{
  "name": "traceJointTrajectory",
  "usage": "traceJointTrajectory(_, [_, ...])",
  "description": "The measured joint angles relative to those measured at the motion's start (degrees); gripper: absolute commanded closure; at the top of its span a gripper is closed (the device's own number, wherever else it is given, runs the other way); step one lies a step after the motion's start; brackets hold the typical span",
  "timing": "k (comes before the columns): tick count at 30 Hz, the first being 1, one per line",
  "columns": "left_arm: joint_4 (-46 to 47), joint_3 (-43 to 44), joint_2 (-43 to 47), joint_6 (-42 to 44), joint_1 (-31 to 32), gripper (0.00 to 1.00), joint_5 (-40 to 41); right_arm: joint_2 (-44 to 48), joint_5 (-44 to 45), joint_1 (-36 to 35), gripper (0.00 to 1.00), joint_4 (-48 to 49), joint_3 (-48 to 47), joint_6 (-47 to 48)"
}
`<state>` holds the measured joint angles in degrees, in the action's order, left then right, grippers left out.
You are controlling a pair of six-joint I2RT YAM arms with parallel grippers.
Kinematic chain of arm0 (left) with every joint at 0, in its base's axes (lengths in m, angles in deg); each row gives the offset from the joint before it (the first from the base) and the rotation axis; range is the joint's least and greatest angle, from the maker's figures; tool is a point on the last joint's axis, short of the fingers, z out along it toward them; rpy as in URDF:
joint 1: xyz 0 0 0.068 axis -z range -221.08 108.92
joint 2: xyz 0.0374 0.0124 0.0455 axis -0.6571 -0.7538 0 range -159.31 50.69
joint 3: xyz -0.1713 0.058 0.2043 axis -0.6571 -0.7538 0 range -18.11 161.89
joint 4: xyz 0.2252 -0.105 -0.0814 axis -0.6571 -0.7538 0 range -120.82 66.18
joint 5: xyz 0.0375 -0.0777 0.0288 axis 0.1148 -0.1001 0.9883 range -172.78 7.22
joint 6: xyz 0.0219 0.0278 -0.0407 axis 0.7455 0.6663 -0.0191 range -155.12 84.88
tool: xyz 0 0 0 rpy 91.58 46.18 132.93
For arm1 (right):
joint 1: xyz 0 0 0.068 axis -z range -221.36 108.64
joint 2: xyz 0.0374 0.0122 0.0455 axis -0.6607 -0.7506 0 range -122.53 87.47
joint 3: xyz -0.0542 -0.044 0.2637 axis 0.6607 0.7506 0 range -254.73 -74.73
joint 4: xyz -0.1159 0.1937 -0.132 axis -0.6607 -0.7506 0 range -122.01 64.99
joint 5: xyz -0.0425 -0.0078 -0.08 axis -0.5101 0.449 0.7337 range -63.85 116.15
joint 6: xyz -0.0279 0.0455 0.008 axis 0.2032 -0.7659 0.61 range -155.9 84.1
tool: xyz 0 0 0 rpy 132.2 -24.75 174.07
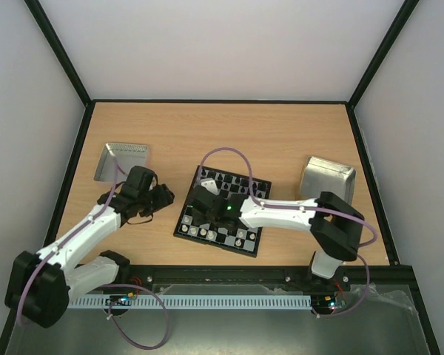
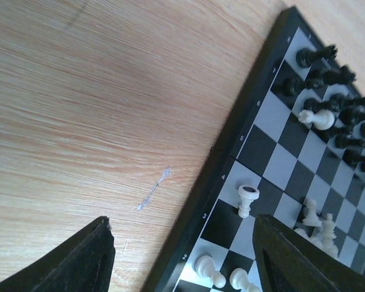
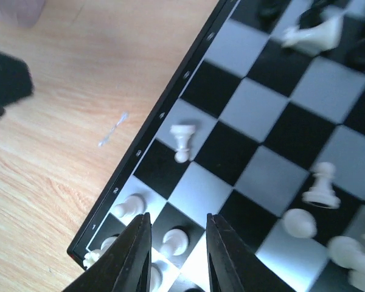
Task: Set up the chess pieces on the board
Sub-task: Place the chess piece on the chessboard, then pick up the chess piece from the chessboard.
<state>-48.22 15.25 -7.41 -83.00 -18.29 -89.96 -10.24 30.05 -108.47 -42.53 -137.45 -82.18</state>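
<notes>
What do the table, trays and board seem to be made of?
Table: probably wood-look laminate, matt, with even streaky grain. Left tray and right tray: metal, shiny, mirroring light. Board: smooth, slightly glossy checks; plastic or printed card, cannot tell.

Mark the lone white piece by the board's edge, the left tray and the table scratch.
lone white piece (image 2: 246, 204), left wrist view, stem.
left tray (image 1: 122, 163), top external view, bare floor.
table scratch (image 2: 153, 188), left wrist view, middle.

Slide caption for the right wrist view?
Right pincer open, a white pawn framed between its fingers, near the corner of the board.
</notes>
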Motion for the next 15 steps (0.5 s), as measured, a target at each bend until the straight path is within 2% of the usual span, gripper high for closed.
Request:
traceJointTrajectory(7, [0.2, 5.5, -10.3, 3.9, 2.6, 0.43, -1.3, 8.3, 8.8, 0.0, 0.75, 1.5, 6.8, -5.8])
traceJointTrajectory(15, [0.5, 13.0, -20.9, 5.2, 11.4, 0.48, 1.1, 13.0, 12.9, 0.0, 0.75, 1.8, 12.9, -9.8])
